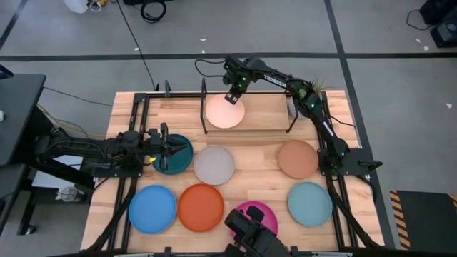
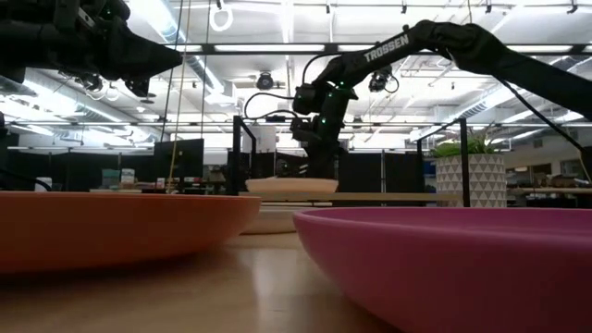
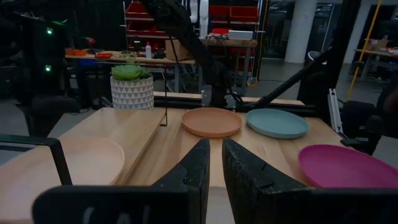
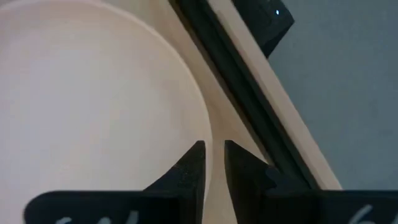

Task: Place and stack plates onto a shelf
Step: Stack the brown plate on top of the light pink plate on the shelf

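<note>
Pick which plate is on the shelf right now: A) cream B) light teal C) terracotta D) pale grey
A: the cream plate lies on the shelf floor under the right gripper; the terracotta plate, pale grey plate and light teal plate sit on the table in front.

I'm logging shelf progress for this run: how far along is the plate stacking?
Done: the cream plate lies on the shelf. In hand: the right end effector hovers at that plate's rim, fingers slightly apart, gripping nothing. The left end effector waits above the dark teal plate. Left: seven plates remain on the table, none stacked.
</note>
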You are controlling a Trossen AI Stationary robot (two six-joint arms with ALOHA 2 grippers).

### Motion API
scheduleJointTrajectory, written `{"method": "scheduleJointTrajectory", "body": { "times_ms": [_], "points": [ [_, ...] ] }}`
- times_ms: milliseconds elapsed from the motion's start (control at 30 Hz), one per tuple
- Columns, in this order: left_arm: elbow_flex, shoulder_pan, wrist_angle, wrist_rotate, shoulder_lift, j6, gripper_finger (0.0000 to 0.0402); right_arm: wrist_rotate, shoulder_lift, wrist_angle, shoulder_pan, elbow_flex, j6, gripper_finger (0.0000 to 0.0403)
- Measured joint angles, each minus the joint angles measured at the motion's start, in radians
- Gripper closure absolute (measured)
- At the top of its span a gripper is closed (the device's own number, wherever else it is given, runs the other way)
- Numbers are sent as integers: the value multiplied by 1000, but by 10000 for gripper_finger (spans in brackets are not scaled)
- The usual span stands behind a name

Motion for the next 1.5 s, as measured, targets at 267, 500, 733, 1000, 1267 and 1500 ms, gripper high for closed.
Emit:
{"method": "scheduleJointTrajectory", "body": {
  "times_ms": [267,500,733,1000,1267,1500],
  "points": [
    [0,0,-1,0,0,1,351,0,-26,-11,7,1,-3,312],
    [0,0,-61,-1,0,10,351,0,-114,-74,115,1,-59,311],
    [0,0,-111,-1,0,13,351,-43,-134,-127,367,1,-266,312],
    [0,0,-127,-1,0,33,351,28,-135,-92,593,-123,-305,313],
    [0,0,-167,-22,0,63,351,106,-133,-20,681,-322,-268,313],
    [39,0,-286,-148,0,81,351,106,-133,2,727,-369,-256,313]
  ]
}}
